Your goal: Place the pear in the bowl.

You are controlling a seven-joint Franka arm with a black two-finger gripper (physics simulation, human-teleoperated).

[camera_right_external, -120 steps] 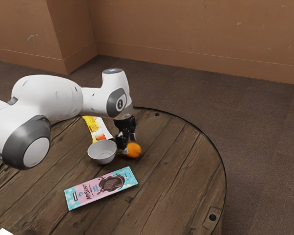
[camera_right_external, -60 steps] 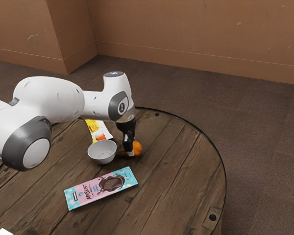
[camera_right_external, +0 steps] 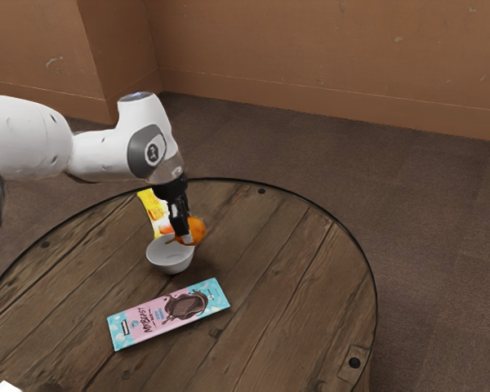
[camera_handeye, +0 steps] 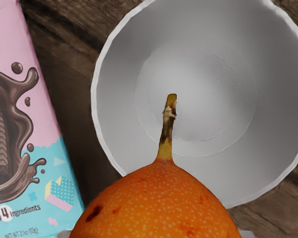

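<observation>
My gripper (camera_right_external: 188, 237) is shut on the orange pear (camera_right_external: 196, 229), holding it up at the rim of the grey bowl (camera_right_external: 170, 261) on the exterior view's right side of it. In the wrist view the pear (camera_handeye: 156, 208) is large at the lower edge, its brown stem pointing over the bowl (camera_handeye: 203, 99). The bowl's inside holds nothing visible. Bits of the gripper (camera_handeye: 156, 235) show on both sides of the pear.
A pink and blue chocolate packet (camera_right_external: 168, 314) lies flat on the round wooden table (camera_right_external: 286, 286), near the bowl. Behind the bowl lies a yellow and white packet (camera_right_external: 153, 209). The same chocolate packet (camera_handeye: 20, 124) is beside the bowl in the wrist view.
My gripper has closed on the pear, lifted it off the table and carried it toward the exterior view's left, up to the bowl. Bowl and packets have stayed put.
</observation>
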